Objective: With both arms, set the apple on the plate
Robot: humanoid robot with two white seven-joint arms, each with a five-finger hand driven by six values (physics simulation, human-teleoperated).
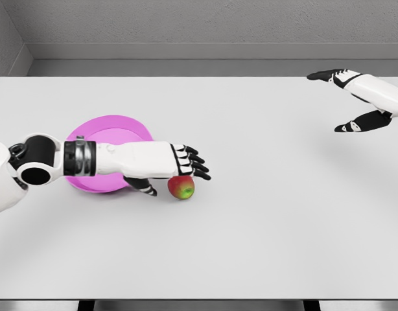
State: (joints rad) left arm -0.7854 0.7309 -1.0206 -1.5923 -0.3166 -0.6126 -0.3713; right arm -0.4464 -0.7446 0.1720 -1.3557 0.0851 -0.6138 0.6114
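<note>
A red and green apple (181, 188) lies on the white table, just right of the pink plate (111, 126). My left hand (186, 170) reaches across the plate from the left and hovers right over the apple, fingers stretched out above it and thumb (144, 187) hanging down on the apple's left side. The fingers are spread and do not close around the fruit. The forearm hides the plate's middle. My right hand (345, 97) is raised at the far right edge of the table, open, with fingers and thumb wide apart and holding nothing.
The white table (251, 227) spreads across the view, with a grey wall behind its far edge. Nothing else lies on the table between the two hands.
</note>
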